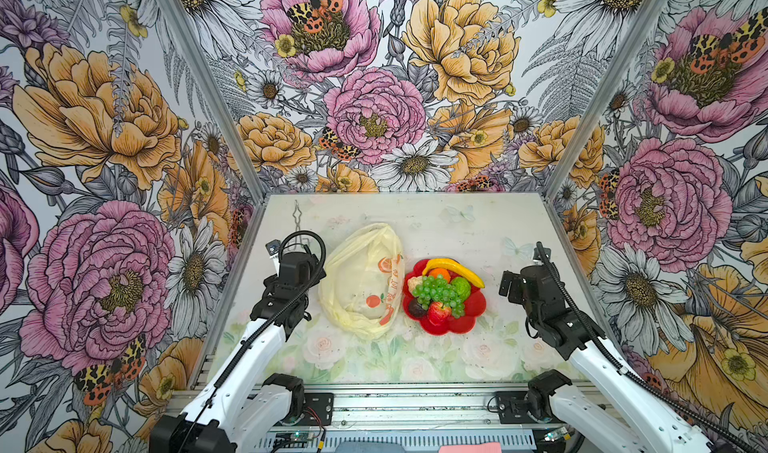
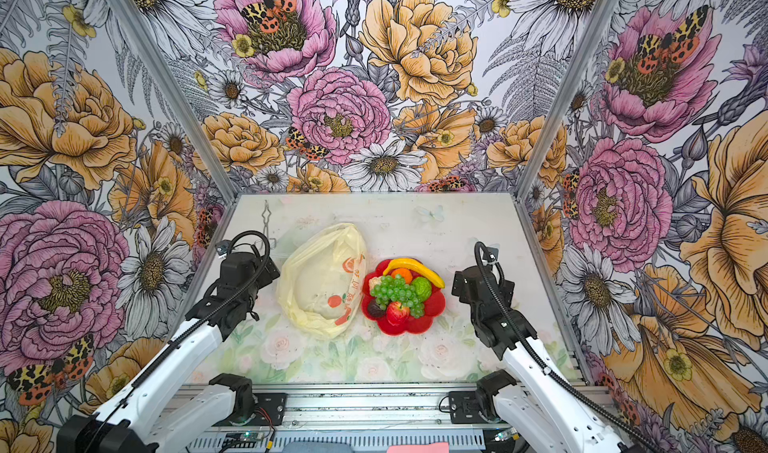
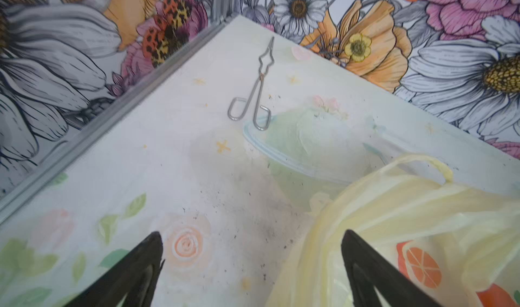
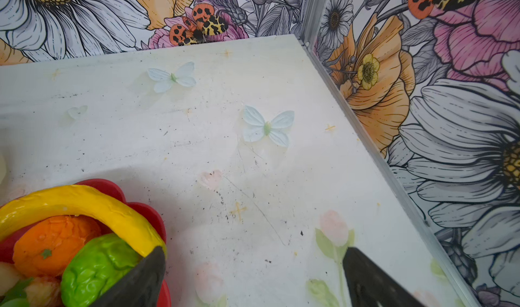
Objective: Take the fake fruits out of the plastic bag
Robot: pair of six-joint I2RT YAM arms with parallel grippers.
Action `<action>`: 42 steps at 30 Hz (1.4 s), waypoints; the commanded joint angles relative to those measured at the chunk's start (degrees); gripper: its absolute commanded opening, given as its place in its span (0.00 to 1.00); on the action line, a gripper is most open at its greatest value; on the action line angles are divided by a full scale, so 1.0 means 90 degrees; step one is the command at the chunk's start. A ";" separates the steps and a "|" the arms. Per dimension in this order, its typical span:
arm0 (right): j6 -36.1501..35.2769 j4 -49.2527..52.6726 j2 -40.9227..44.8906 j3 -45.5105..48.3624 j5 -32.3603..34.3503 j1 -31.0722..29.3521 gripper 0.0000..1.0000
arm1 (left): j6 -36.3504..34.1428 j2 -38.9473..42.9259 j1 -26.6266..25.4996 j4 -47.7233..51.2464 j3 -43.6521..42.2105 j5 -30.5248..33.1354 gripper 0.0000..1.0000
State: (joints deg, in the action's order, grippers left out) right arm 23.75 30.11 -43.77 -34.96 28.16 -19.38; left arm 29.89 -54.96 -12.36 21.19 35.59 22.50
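red flower-shaped plate (image 1: 461,325) sits right of centre on pastel floral table (image 1: 457,230). wire tongs (image 3: 262,74) lie flat near far-left corner. flower-print walls (image 1: 374,110) on three sides.

2 top views overhead, sharing whole table (image 1: 436,230), 2 wrist views close, low

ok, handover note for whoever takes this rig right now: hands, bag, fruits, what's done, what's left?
Left hand: open, empty, just left of the plastic bag.
Right hand: open, empty, right of the red plate.
Fake fruits: piled on the plate, including the banana, orange and grape bunch. The bag lies slack left of the plate.
Done: no fruit shows in the bag.
Left: probably nothing; check the bag's folds.
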 commanded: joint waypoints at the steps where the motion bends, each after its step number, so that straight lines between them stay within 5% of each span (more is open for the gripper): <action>1: 0.0459 -0.0211 -0.0035 0.0110 -0.0573 0.0186 1.00 | 0.0782 0.0023 -0.0273 0.0191 -0.0229 -0.1331 0.99; 7: 0.1600 -0.0278 -0.0769 0.0211 -0.2134 0.0584 1.00 | 0.1158 -0.0567 -0.0716 -0.0485 -0.0415 -0.1863 0.99; 14: 0.2113 -0.1001 -0.1202 0.0413 -0.3125 0.0588 0.99 | 0.1143 -0.2481 -0.0756 -0.1818 0.0263 -0.2524 0.99; 25: 0.2629 -0.1505 -0.1315 0.0879 -0.3701 0.0592 0.99 | 0.0801 -0.5911 -0.0814 -0.2549 0.3867 -0.3140 0.98; 31: 0.2874 -0.2308 -0.1768 0.1067 -0.4078 0.0620 0.99 | 0.0096 -0.7590 -0.0823 -0.1095 0.6710 -0.3450 0.99; 36: 0.3144 -0.3243 -0.2512 0.1153 -0.4569 0.0629 1.00 | -0.0628 -0.7515 -0.0889 0.0907 0.8081 -0.2408 0.99; 42: 0.3191 -0.3544 -0.2798 0.1140 -0.4523 0.0505 1.00 | -0.0938 -0.6261 -0.0822 0.1059 0.7197 -0.1826 0.99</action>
State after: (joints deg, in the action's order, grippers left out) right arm 51.64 2.31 -68.62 -24.91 -11.94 -14.31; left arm 24.84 -117.27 -20.16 26.81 103.07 1.52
